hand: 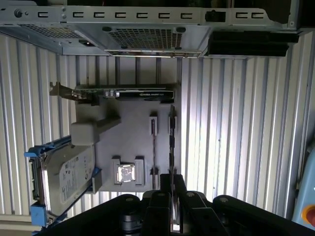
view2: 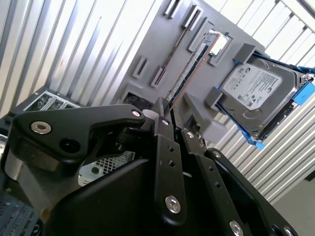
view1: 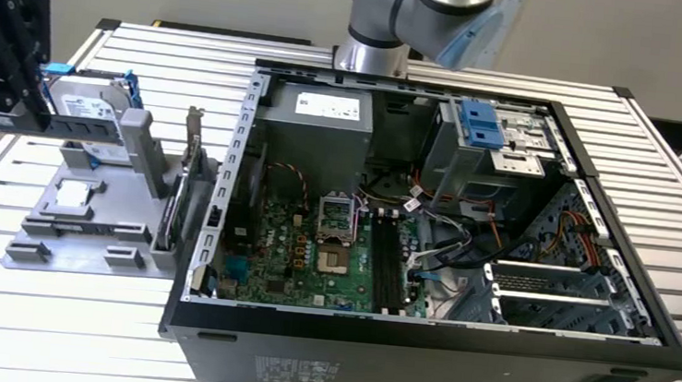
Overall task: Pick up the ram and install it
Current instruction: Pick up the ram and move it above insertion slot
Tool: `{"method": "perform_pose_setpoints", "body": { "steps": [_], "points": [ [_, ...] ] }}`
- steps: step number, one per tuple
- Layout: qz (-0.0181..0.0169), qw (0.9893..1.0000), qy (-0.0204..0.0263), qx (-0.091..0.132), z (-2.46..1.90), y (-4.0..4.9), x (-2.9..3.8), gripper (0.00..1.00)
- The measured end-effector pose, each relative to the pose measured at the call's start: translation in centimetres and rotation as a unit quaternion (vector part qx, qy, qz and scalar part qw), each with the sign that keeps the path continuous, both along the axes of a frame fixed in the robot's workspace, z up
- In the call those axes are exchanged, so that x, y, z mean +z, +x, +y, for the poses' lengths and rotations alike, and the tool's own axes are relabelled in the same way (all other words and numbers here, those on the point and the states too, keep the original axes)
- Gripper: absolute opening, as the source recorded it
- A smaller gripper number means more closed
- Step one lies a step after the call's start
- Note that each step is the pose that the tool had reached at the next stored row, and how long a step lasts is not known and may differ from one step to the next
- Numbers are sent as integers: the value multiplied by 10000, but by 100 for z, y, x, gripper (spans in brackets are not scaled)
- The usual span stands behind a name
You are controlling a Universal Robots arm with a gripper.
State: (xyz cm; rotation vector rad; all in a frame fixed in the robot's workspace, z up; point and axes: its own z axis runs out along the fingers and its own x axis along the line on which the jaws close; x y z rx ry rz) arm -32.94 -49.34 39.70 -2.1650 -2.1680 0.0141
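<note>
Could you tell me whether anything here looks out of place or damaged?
Nothing stands out. The ram is held in the gripper above the grey fixture, the hard drive and the card sit in their holders, and nothing looks spilled or broken.

We are looking at a table (view1: 143, 44) of ribbed, bare silvery metal — dully shining. The parts holder (hand: 133, 123) is reading as matt grey plastic, the hard drive (view2: 256, 88) as brushed metal with blue plastic rails (view2: 304, 93). The gripper (view2: 173, 120) is showing matt black — its screw heads (view2: 172, 204) are glinting. The ram (view2: 192, 64) is looking dark and matt.
</note>
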Motion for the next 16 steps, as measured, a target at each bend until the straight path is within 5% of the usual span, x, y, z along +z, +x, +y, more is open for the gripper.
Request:
{"method": "perform_pose_setpoints", "body": {
  "steps": [16],
  "points": [
    [0, 10000, 0, 0, 0, 155, 0, 0]
  ]
}}
